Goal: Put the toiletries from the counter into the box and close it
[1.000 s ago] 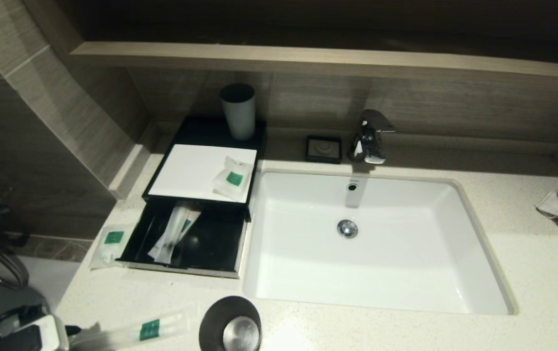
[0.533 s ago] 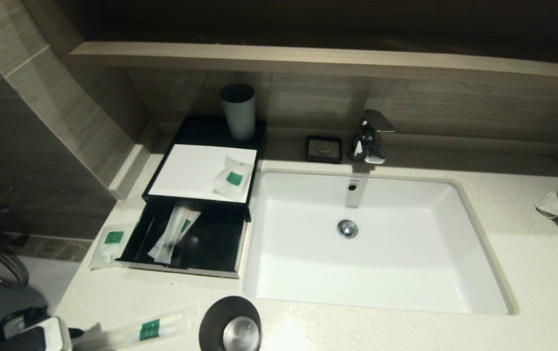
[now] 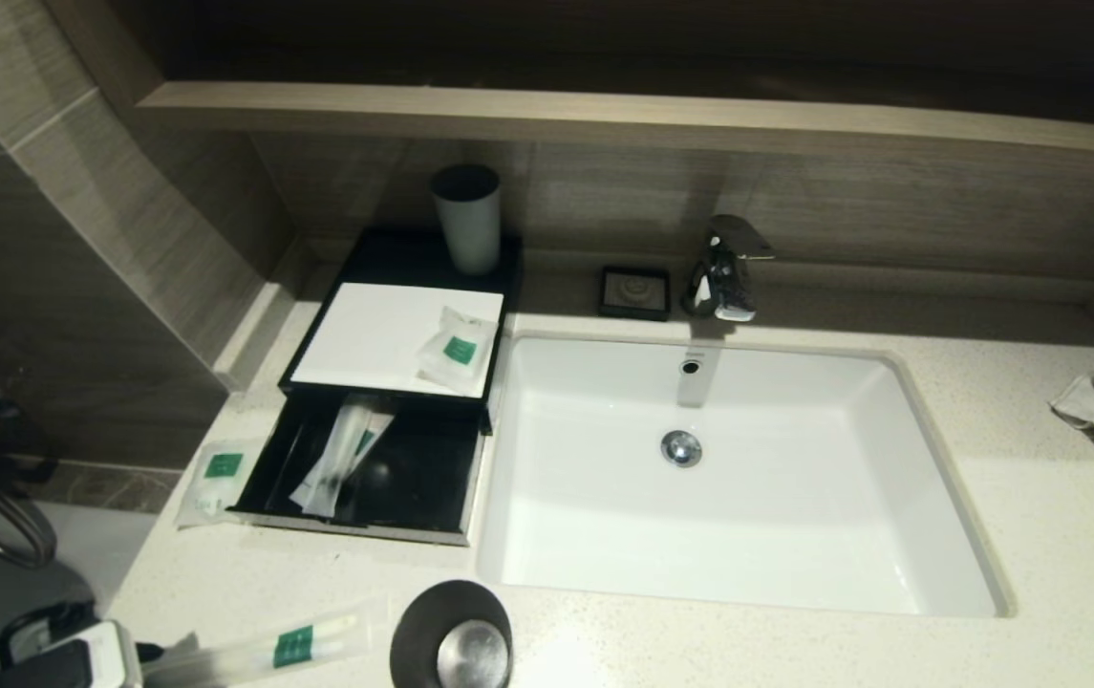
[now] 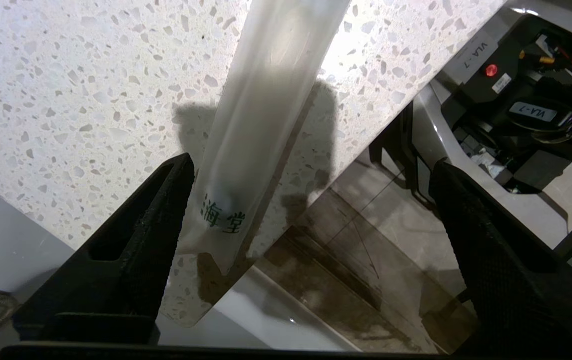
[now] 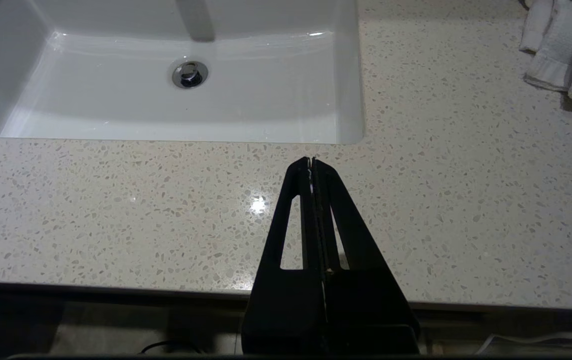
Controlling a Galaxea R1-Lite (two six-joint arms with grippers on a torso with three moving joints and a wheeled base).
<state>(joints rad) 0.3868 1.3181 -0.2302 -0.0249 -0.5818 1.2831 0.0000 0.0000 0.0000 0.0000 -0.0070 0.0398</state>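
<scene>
My left claw [image 4: 310, 210] has barely shifted this past second; it hangs spread wide at the cream speckled stone counter's [image 3: 699, 650] seven o'clock corner, one finger beside the long translucent sachet with the green label [image 3: 265, 652]. Nothing gripped yet. Right claw [image 5: 311, 165]: clenched, empty, parked.

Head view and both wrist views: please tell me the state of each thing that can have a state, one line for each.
Box drawer: pulled open, one long sachet inside.
Small sachet: lying on the box's white top.
Second small sachet: on the counter, left of the drawer.
Second long sachet: on the counter's front left corner.
Left gripper: open around that sachet's end.
Right gripper: shut, empty.
</scene>
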